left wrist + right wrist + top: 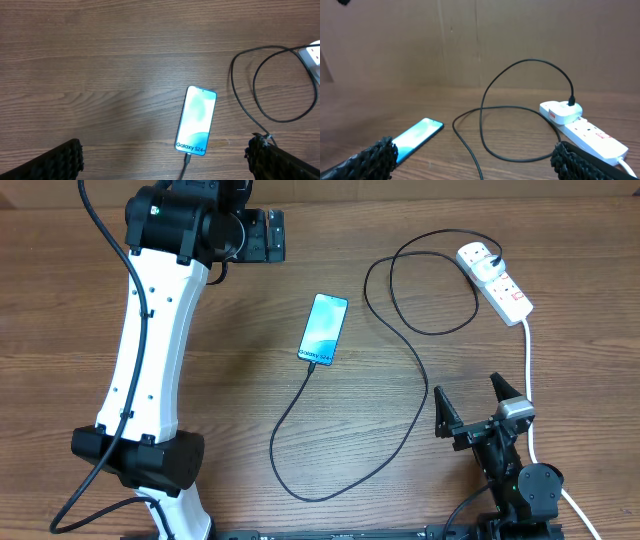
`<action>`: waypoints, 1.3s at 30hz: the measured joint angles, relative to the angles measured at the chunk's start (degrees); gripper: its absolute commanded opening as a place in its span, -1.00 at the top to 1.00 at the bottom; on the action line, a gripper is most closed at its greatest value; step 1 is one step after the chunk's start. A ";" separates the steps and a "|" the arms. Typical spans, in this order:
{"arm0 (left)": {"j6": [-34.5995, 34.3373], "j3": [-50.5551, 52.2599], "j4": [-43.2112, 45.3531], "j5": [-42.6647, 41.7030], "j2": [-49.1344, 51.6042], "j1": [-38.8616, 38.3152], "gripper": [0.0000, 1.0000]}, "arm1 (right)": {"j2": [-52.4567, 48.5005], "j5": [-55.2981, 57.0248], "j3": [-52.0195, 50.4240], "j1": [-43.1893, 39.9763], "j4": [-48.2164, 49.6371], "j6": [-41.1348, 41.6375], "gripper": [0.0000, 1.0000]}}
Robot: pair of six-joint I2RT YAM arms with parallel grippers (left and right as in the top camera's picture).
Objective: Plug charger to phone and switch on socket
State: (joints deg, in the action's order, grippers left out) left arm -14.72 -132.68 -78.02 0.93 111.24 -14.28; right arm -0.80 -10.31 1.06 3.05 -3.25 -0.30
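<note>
The phone point(323, 329) lies face up near the middle of the wooden table point(250, 330), its screen lit blue-teal, and it sits at a slight angle in the overhead view. The black charger cable point(231, 75) meets the phone's bottom edge, and the left wrist view shows its tip against the port there. From the phone it sweeps toward the front of the table, curves back up the right side, makes a loose loop and ends at a plug point(476, 254) in the end outlet of the white power strip point(497, 280) at the far right. The strip has small red marks by its outlets, but I cannot tell whether the switch is on or off. A thick white cord point(528, 370) leaves the strip's other end and runs toward the front edge. The left gripper point(276, 236) hangs over the far side of the table, to the left of the phone, with its jaws spread wide and nothing between them. The right gripper point(465, 384) sits near the front right with its jaws also spread wide and empty, well apart from the phone, and the white cord passes just beside it
</note>
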 measured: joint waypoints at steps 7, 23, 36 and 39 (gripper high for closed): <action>0.00 0.00 0.00 0.00 0.00 0.00 -1.00 | 0.00 0.13 0.00 0.00 -0.85 -3.63 -1.00; 0.00 0.00 0.00 0.00 0.00 0.00 -1.00 | 0.00 1.62 0.00 0.00 -1.16 -4.31 -1.00; 0.00 0.00 0.00 0.00 0.00 0.00 -1.00 | -0.04 3.21 0.00 0.00 -1.33 -0.76 -1.00; 0.00 0.00 0.00 0.00 0.00 0.00 -0.99 | -1.14 3.28 0.00 0.00 -1.36 -0.74 -1.00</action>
State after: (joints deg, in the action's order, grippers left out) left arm -14.72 -132.68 -78.02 0.93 111.24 -14.28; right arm -1.93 -7.03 1.06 3.05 -4.60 -1.04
